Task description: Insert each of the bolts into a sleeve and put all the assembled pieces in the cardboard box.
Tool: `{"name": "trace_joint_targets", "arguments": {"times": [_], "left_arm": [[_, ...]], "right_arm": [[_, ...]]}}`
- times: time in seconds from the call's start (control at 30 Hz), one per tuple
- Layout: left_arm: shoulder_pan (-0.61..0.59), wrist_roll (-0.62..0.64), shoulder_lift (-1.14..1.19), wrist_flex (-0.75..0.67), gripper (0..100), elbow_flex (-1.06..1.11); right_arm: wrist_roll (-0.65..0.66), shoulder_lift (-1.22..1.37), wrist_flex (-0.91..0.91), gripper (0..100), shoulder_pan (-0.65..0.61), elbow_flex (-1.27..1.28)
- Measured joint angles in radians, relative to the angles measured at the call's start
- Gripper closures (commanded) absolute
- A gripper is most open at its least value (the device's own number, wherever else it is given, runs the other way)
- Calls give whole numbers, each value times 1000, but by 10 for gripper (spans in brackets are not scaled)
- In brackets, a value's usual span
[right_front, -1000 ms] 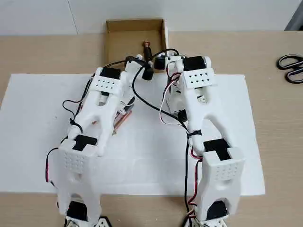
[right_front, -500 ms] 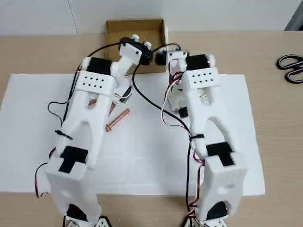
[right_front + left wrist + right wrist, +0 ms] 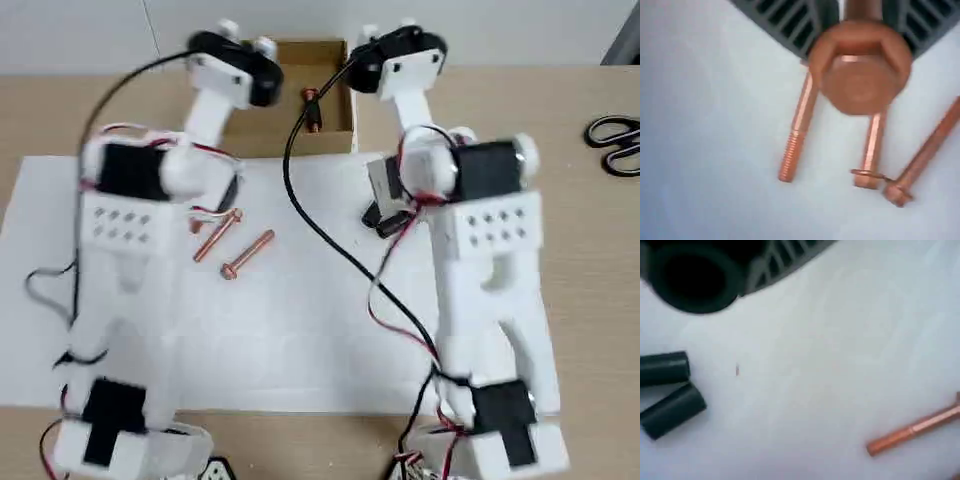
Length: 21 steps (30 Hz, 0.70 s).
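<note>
Bolt, copper with a hexagonal head, pinched at the shank between the ribbed grey jaws of the left gripper, nearly closed, above three more bolts loose on white paper. Cardboard box at the far edge of the table, one assembled piece inside. Black tubular sleeve, hollow end showing, clamped in the right gripper, near two sleeves lying side by side.

One copper bolt is held up, hex head facing the left wrist camera, and three loose bolts lie flat beneath. One black sleeve is held end-on, with two spare sleeves lying side by side. The open cardboard box holds one assembled piece near its middle.
</note>
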Motion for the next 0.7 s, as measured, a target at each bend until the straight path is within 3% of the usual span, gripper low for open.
{"name": "trace_joint_targets", "arguments": {"times": [0.2, 0.4, 0.7], "left_arm": [[-138, 104, -195, 0, 994, 101], [-158, 114, -365, -5, 994, 316], [-158, 110, -632, -244, 994, 609]], "right_arm": [[0, -158, 3, 995, 0, 0], [0, -264, 6, 995, 0, 0], [-48, -480, 8, 992, -71, 112]]}}
